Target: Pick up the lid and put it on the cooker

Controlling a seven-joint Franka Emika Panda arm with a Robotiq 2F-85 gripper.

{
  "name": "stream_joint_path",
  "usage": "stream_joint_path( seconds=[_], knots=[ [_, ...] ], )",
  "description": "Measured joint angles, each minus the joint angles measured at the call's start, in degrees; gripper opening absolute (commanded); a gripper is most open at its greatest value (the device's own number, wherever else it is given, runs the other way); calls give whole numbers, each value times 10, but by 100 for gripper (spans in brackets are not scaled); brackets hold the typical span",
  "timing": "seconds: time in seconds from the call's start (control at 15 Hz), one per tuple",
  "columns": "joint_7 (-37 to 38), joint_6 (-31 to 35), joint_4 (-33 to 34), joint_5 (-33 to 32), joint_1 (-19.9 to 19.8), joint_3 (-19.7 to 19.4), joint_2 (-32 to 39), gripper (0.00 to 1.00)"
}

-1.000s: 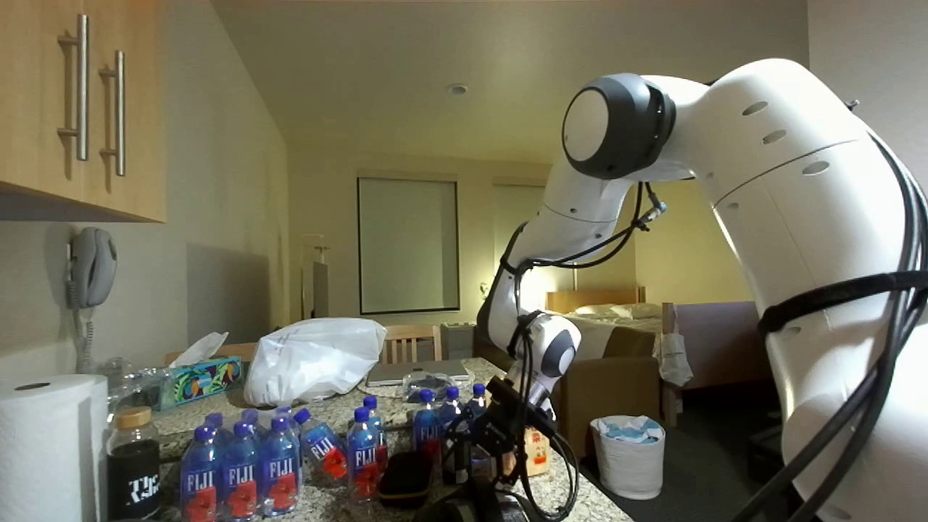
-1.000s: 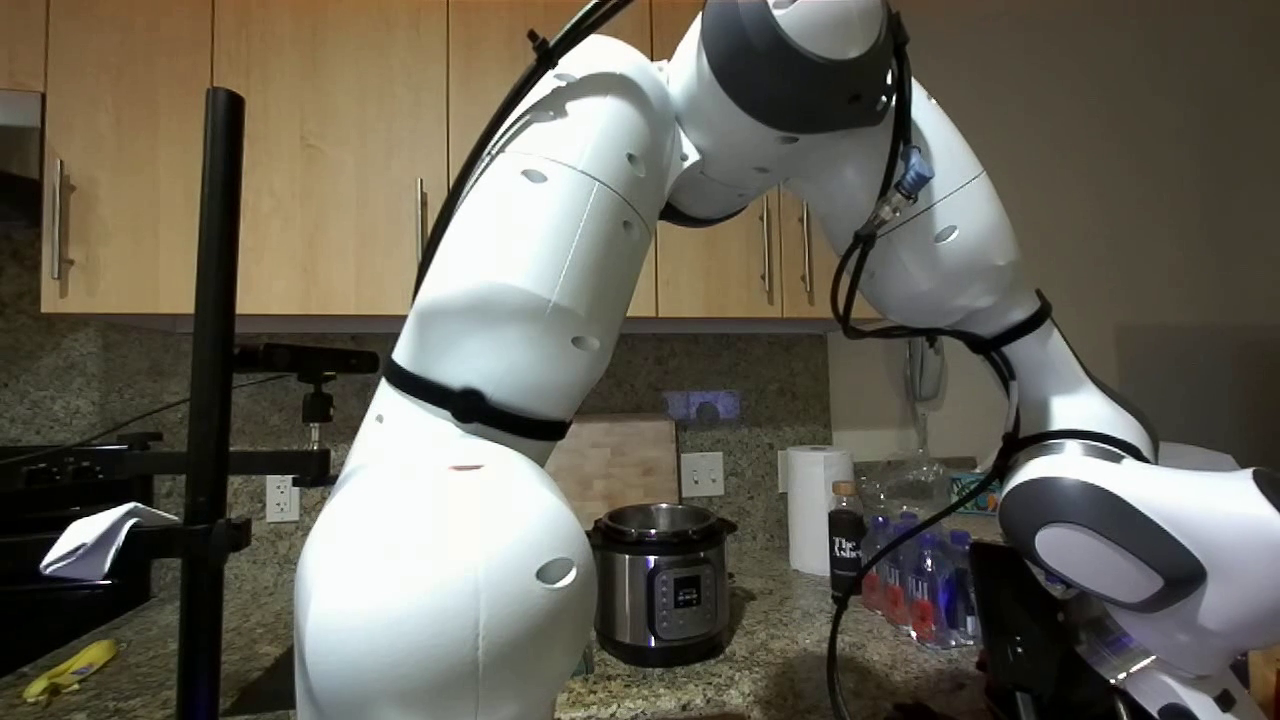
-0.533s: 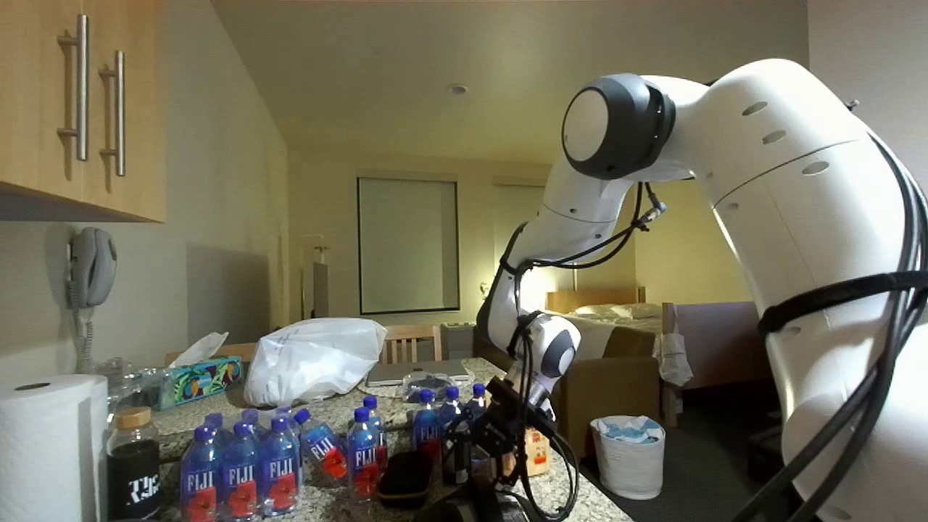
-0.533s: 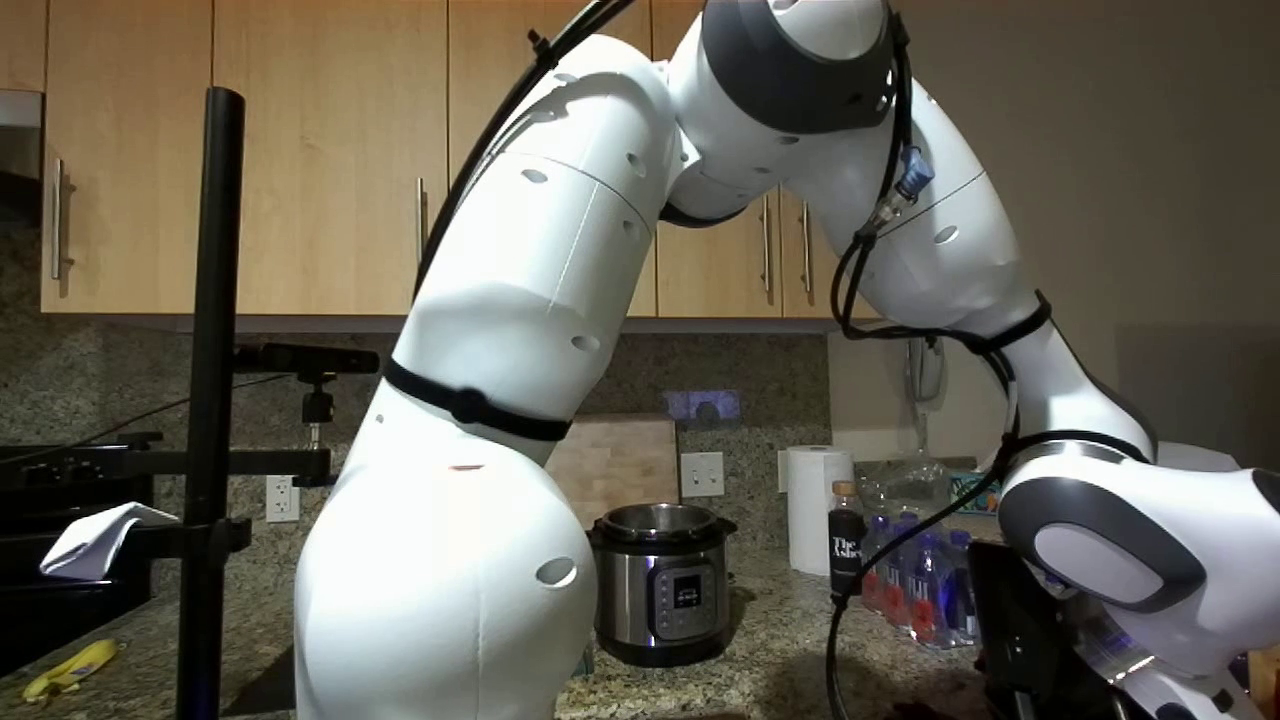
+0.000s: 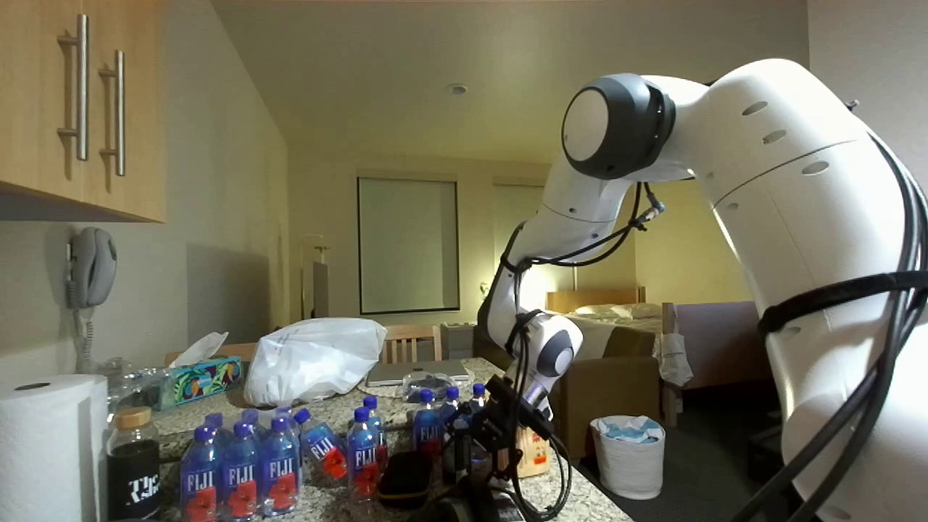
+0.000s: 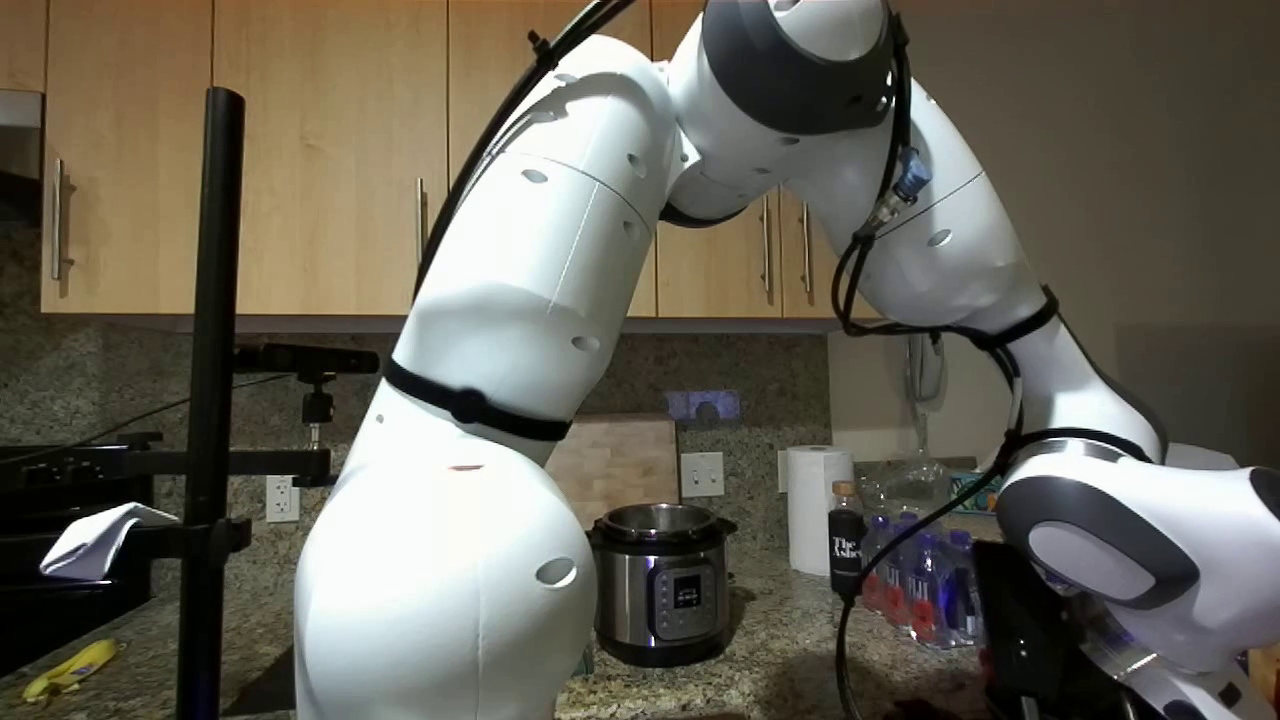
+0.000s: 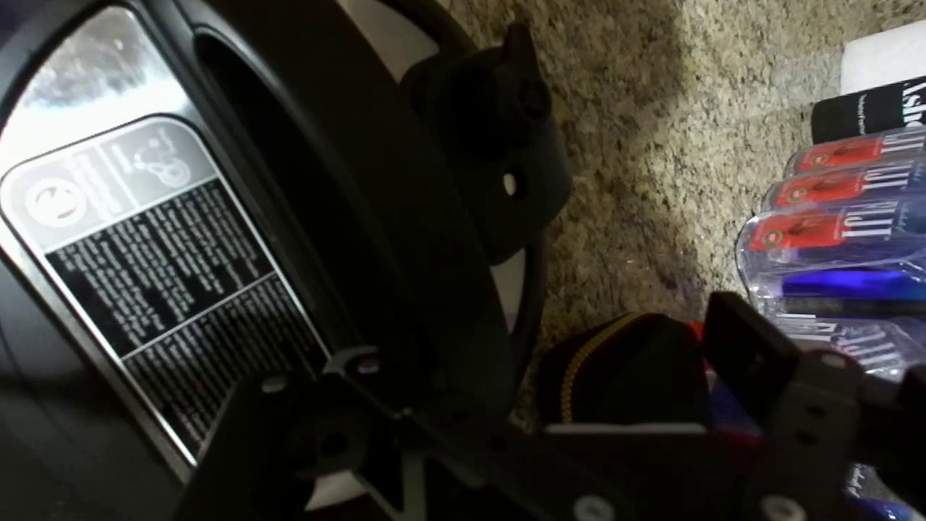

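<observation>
The lid [image 7: 347, 181], glossy black with a raised handle bar and a silver text plate, fills the left of the wrist view. Only a dark part of it [image 5: 446, 510] shows at the bottom of an exterior view. My gripper [image 7: 546, 344] is open, fingers wide apart, pointing down at the lid. Its left finger overlaps the lower end of the handle; whether they touch I cannot tell. Its right finger is off the lid, over a black case. The cooker [image 6: 662, 585], silver and black with its top open, stands on the counter in an exterior view.
The black case with a yellow zip [image 7: 629, 369] lies beside the lid and shows in an exterior view [image 5: 406, 478]. Several water bottles [image 5: 239, 471], a black-labelled bottle [image 5: 133, 464] and a paper-towel roll [image 6: 818, 510] stand nearby. A white bag [image 5: 315, 359] lies behind.
My wrist and gripper have shifted only very slightly, and the hanging cables moved with them. The cooker and the bottles have not moved.
</observation>
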Motion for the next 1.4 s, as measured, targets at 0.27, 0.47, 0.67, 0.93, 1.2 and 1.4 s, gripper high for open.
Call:
stream_joint_path(
  seconds=[0.27, 0.47, 0.67, 0.93, 1.2, 1.4],
  knots=[
    [-3, 7, 3, -18, 1, 0, 1, 100],
    [-3, 7, 3, -34, 1, 0, 2, 100],
    [-3, 7, 3, -34, 1, 0, 2, 100],
    [-8, 7, 3, -22, 0, 1, 2, 100],
    [-49, 7, -11, 17, -1, 2, 2, 100],
    [-63, 7, -24, 20, -1, 2, 1, 100]
  ],
)
